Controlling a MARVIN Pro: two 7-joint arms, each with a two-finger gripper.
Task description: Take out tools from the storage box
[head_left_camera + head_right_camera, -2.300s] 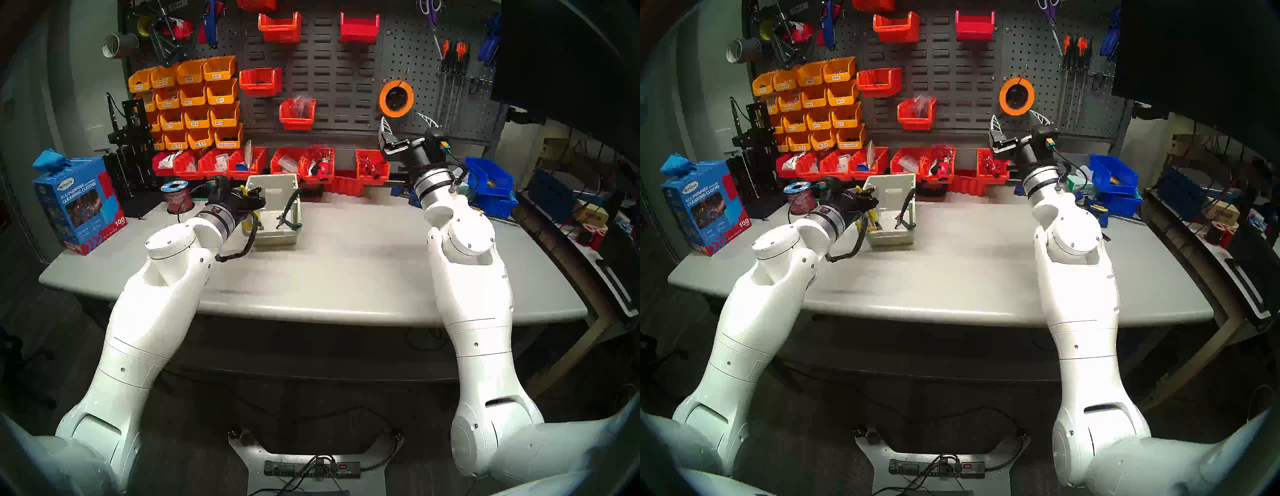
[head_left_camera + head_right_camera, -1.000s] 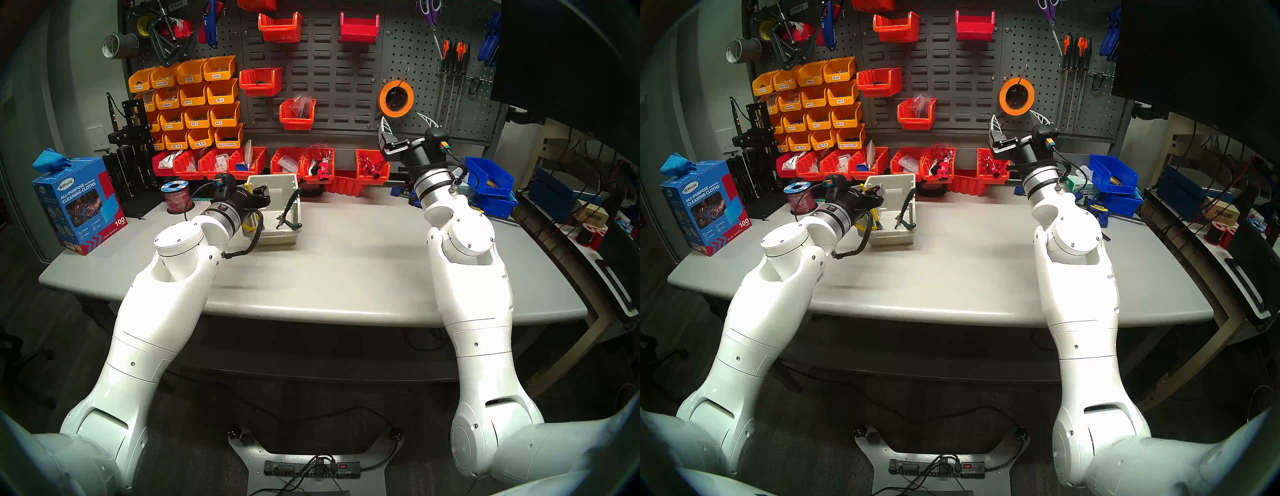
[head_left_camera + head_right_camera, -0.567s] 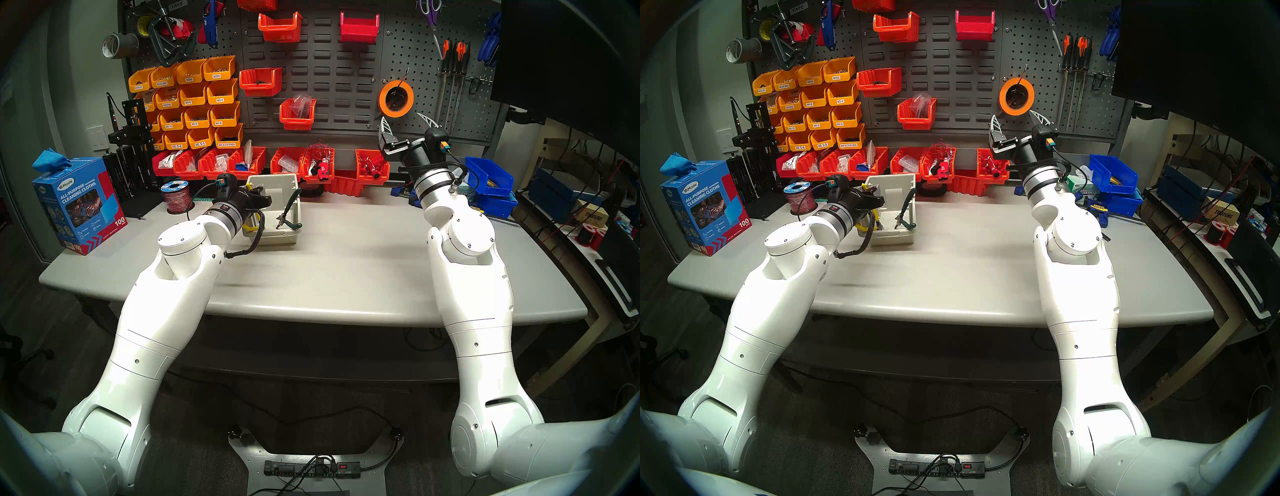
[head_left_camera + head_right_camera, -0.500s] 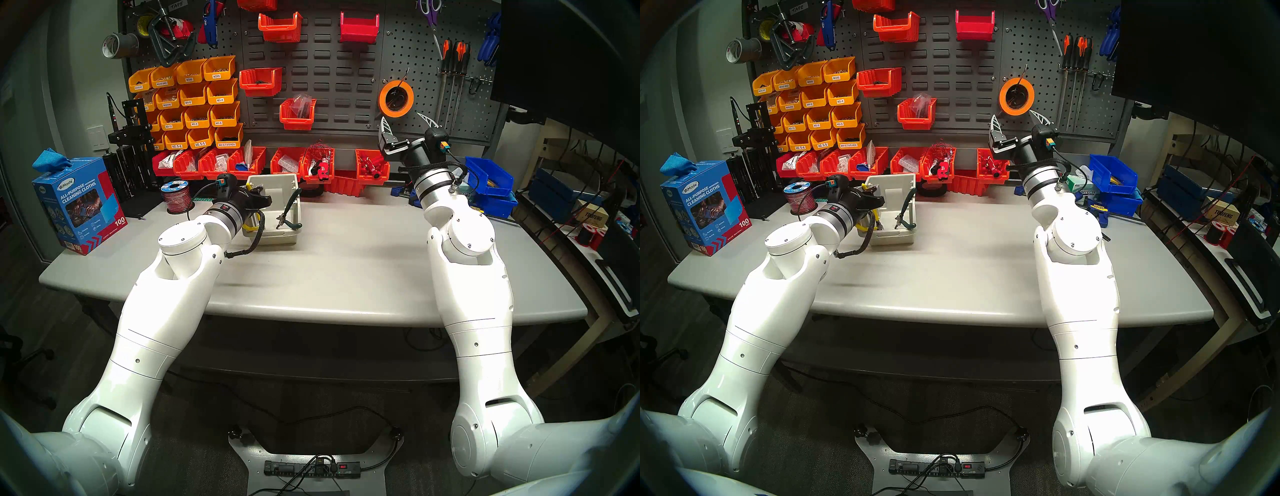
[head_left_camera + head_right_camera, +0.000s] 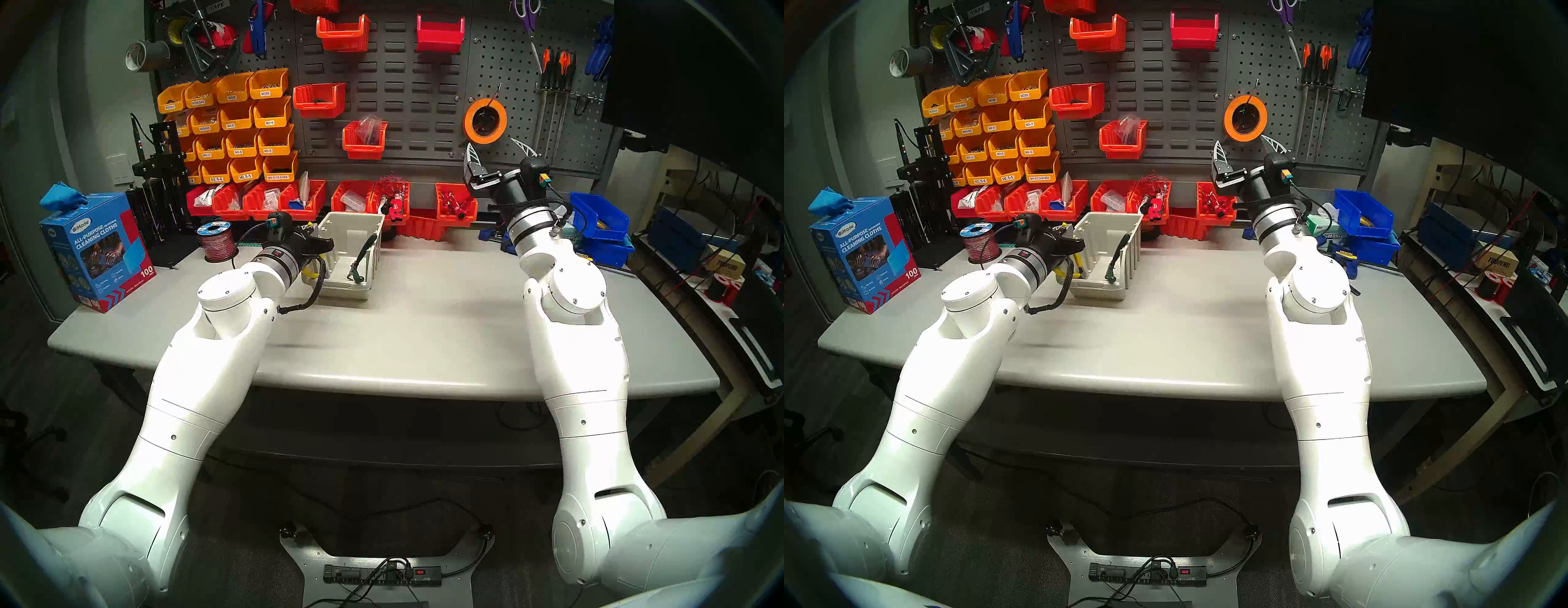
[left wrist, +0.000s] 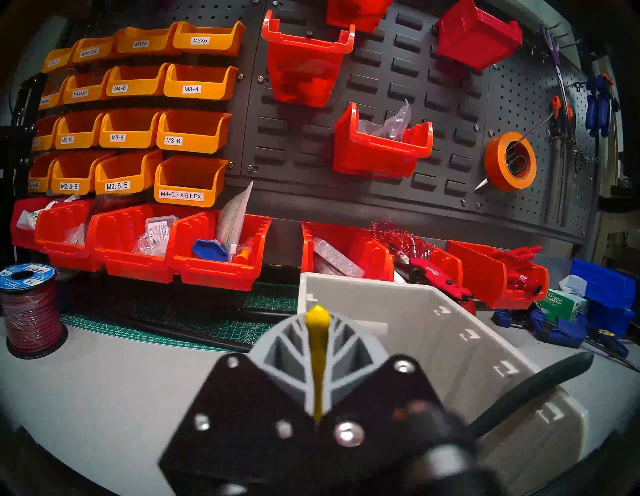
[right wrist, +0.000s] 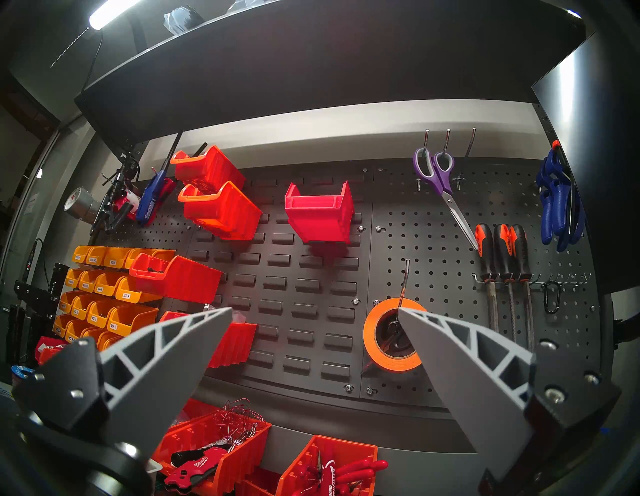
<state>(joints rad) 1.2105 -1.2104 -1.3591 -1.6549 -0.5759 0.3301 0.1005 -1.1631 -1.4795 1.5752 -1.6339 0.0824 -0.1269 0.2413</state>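
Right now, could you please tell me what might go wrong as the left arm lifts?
The left gripper pinches a thin handle of the yellow pliers, so they may swing or slip. It sits close to the box wall; lifting could drag or tip the box. A jolt might topple the green pliers leaning on its right wall.

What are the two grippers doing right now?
Left gripper: shut on the yellow-handled pliers.
Right gripper: open, holding nothing.
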